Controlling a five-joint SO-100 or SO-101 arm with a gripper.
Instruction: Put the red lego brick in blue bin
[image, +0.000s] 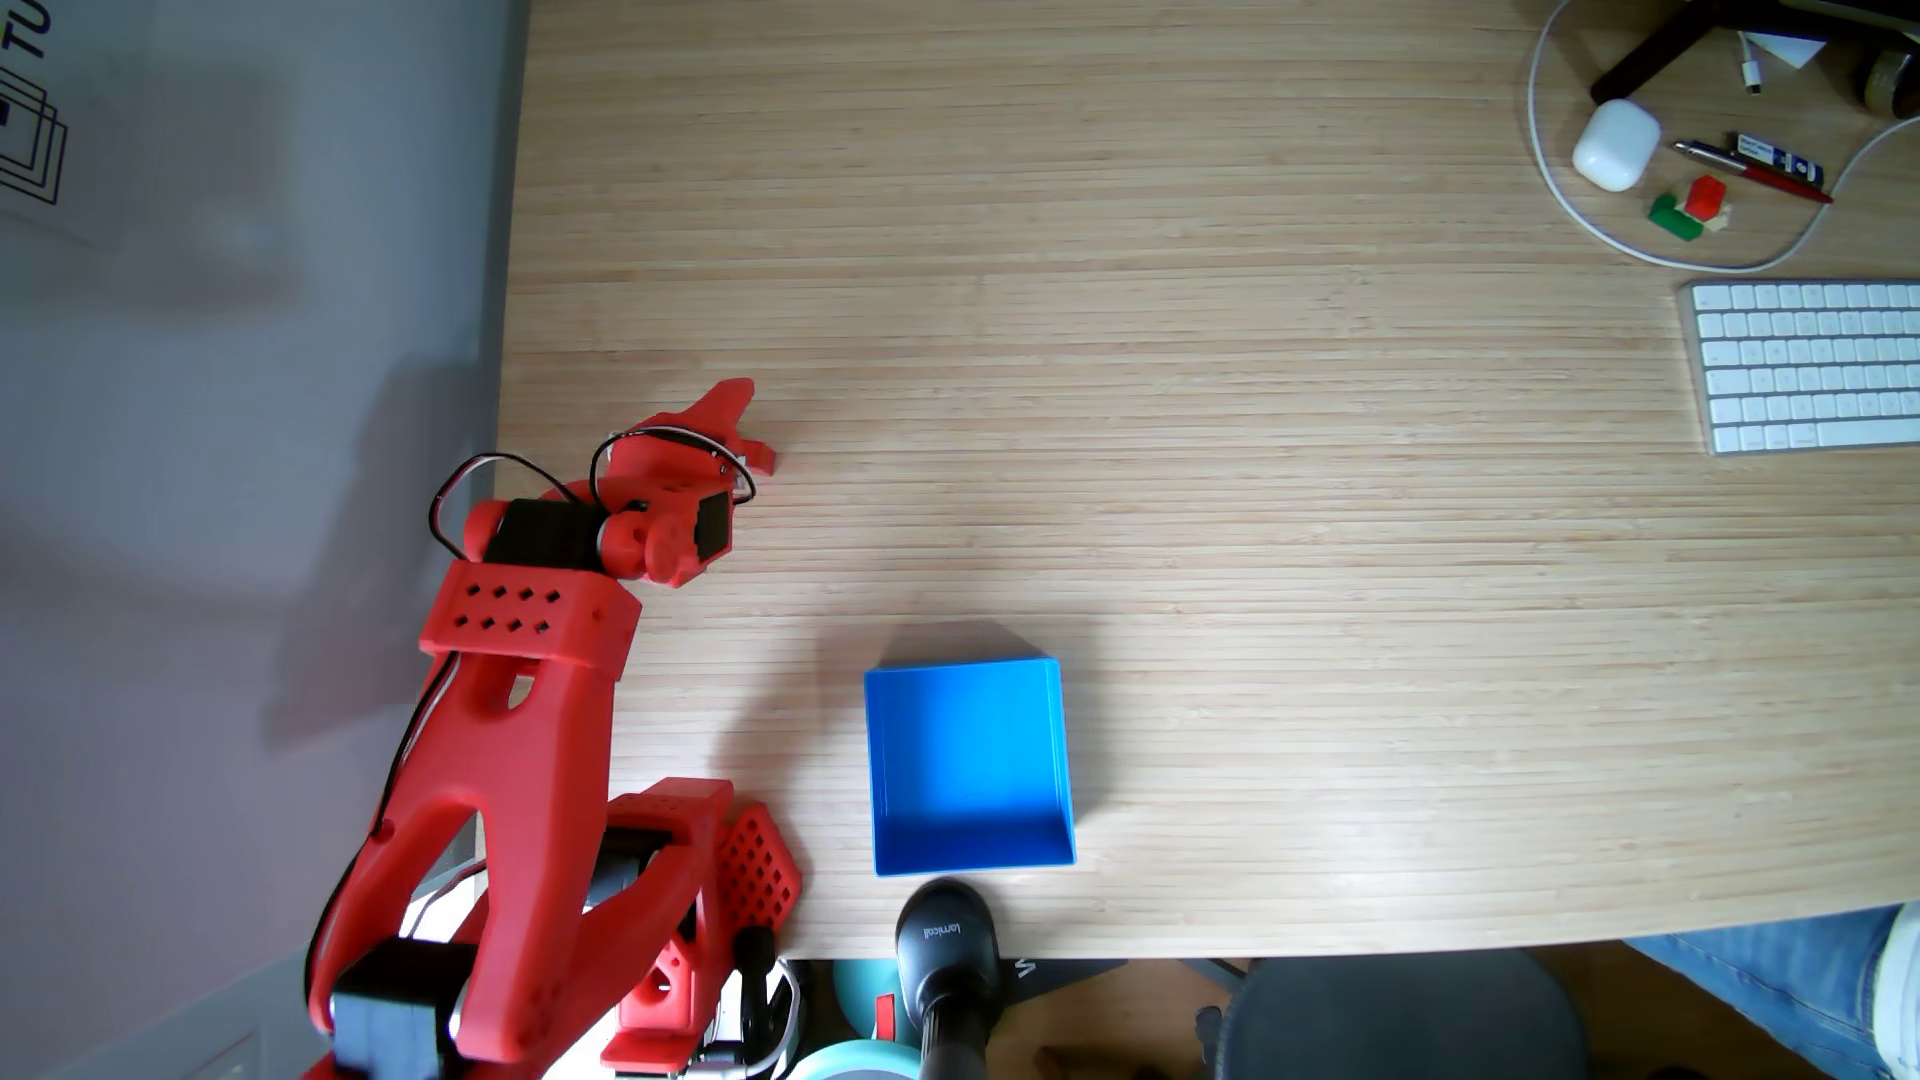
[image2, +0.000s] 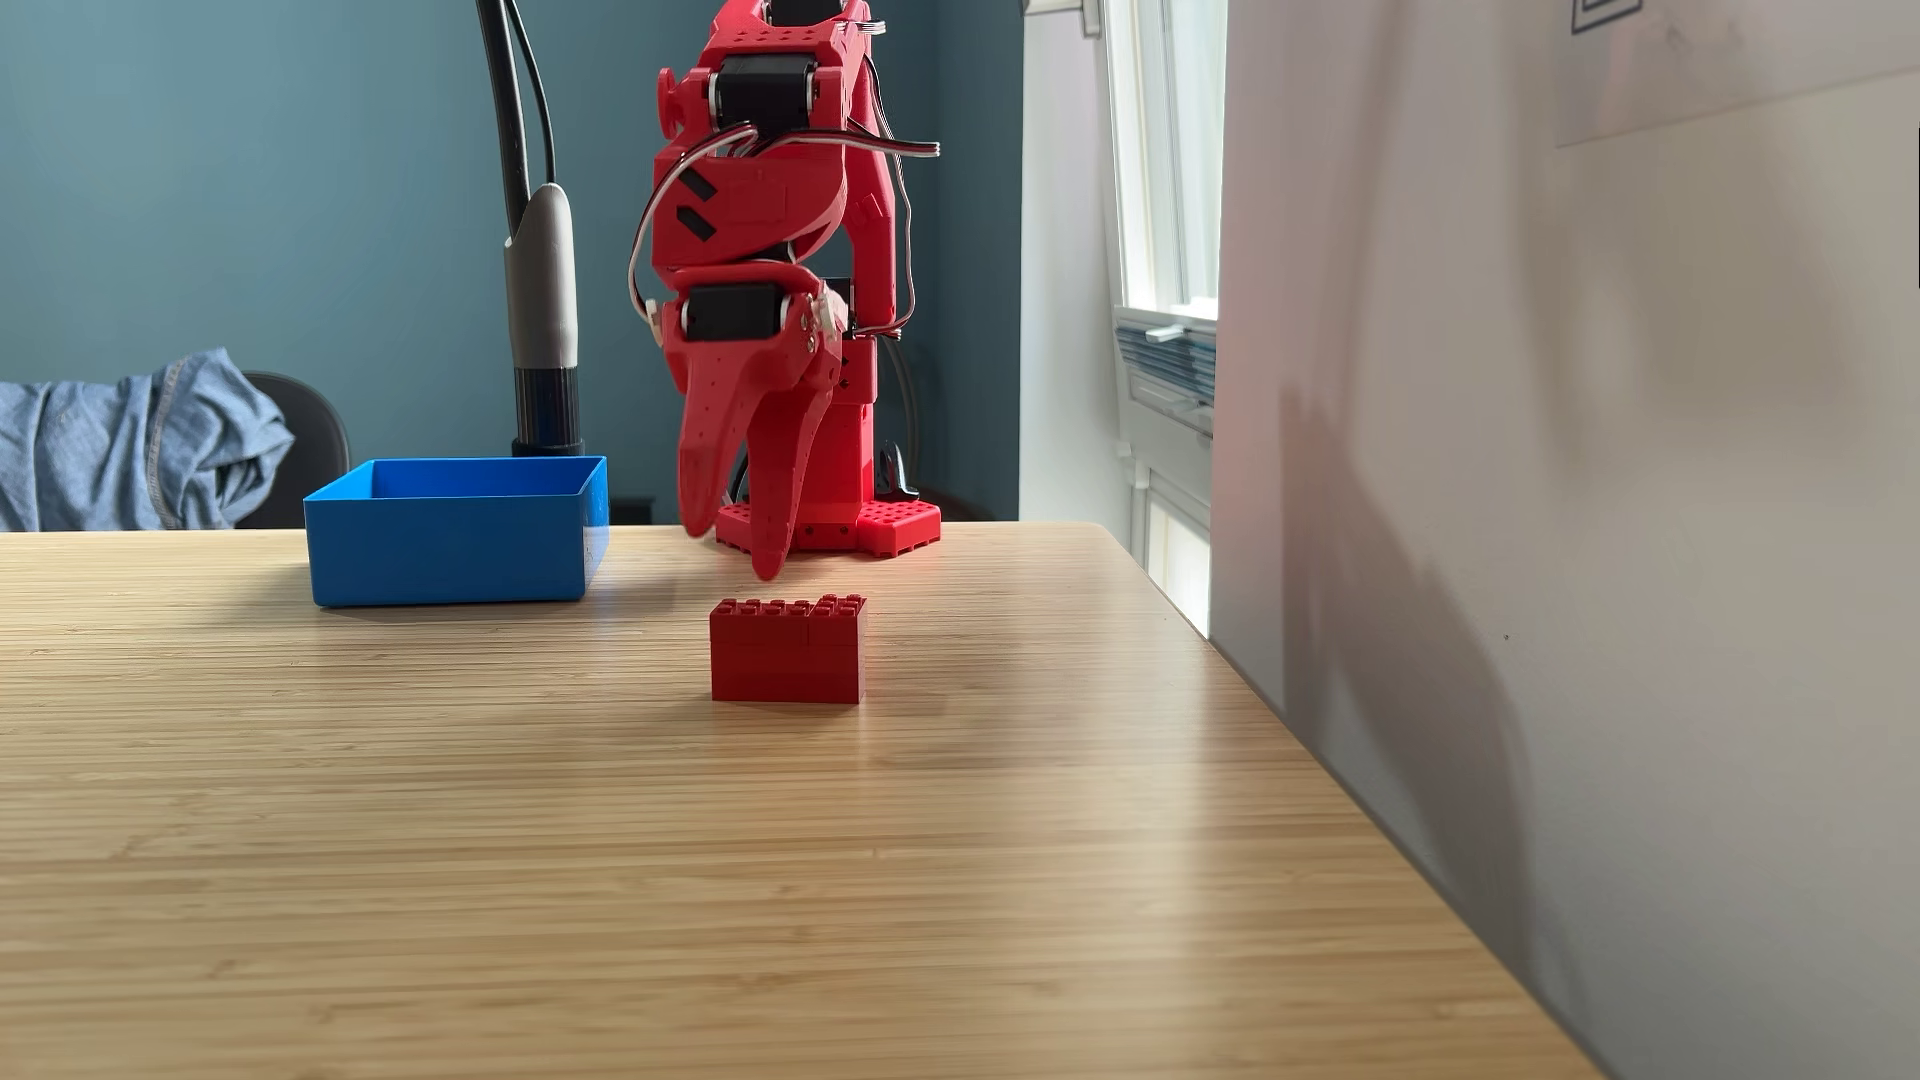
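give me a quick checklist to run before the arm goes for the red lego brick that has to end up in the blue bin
1. Small red studded lego brick standing free on the light wooden table, studs up: ok.
2. Red 3D-printed two-finger gripper with jaws apart and nothing held: ok.
3. Gripper lined up over the brick: cannot tell; the fingertips hang just above it, but the depth is unclear.
4. Square blue plastic bin upright and holding nothing: ok.
5. Nothing standing between brick and bin: ok.
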